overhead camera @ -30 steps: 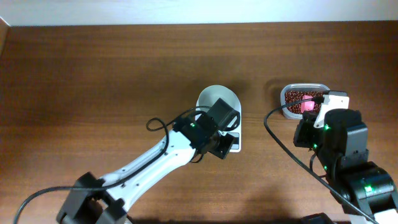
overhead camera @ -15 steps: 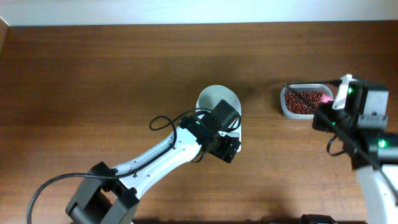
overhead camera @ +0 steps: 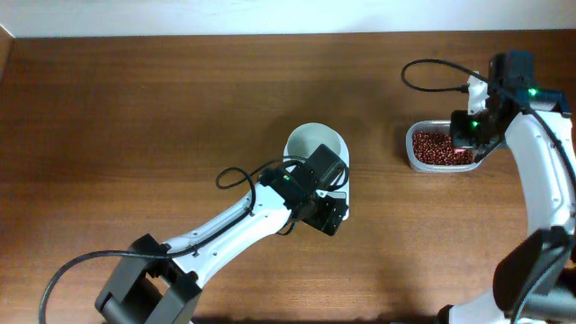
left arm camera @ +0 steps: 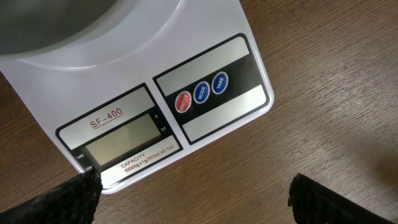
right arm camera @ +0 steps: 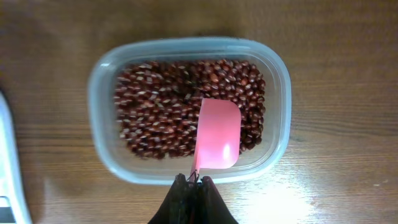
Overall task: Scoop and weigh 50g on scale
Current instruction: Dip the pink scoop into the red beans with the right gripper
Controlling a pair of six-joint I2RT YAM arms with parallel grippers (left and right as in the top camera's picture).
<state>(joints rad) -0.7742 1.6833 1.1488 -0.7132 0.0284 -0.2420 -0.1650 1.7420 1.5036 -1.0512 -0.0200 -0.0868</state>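
Left wrist gives us what overhead hides – the scale [left arm camera: 205, 56] face: "SF-400", "CAPACITY 10000g/1g/353oz/0.1oz", blue MODE and TARE buttons beside a red one. Left gripper [left arm camera: 199, 199] hangs over the scale's front edge, jaws wide, holding nothing. Overhead we only get the arm covering that end, bowl [overhead camera: 315, 146] exposed. Right wrist: right gripper [right arm camera: 193, 183] pinched on a pink scoop [right arm camera: 219, 134], blade over the beans [right arm camera: 155, 118] in the tub [right arm camera: 278, 124] – tub well apart from the scale
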